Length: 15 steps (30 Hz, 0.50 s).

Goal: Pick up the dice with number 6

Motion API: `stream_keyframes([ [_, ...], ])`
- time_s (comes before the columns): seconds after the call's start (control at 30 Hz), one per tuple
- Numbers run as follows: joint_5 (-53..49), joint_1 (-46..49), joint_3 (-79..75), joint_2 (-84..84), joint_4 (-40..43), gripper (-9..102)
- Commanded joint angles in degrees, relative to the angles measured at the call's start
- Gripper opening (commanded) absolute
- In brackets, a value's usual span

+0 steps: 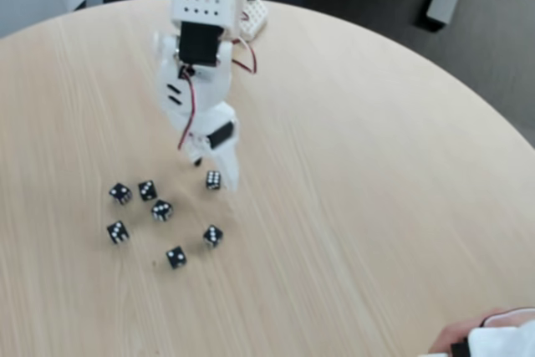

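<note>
Hand point(489, 336) at near right edge of bench point(376, 206). We see six black dice point(161, 210) scattered near left. Farther, the dice with number 6 point(214, 180) sits on the bench just beside the white pincer point(224, 175); we cannot tell if it's open.

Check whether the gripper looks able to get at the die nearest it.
Probably yes: the gripper hangs right beside the die, nothing lies between them, and the other dice sit apart.

Black dice point(162, 210) with white pips on pale wood-grain table point(376, 206)
</note>
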<state>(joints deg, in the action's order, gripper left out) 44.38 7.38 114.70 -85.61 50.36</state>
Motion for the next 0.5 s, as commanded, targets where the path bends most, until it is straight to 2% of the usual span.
stream_keyframes([
  [0.0, -0.53, 0.09, -0.97, 0.09, 0.18, 29],
  [0.13, -0.35, 0.09, -0.97, 0.35, 0.09, 29],
  [0.47, 0.44, 0.09, -0.97, -0.09, 0.09, 17],
])
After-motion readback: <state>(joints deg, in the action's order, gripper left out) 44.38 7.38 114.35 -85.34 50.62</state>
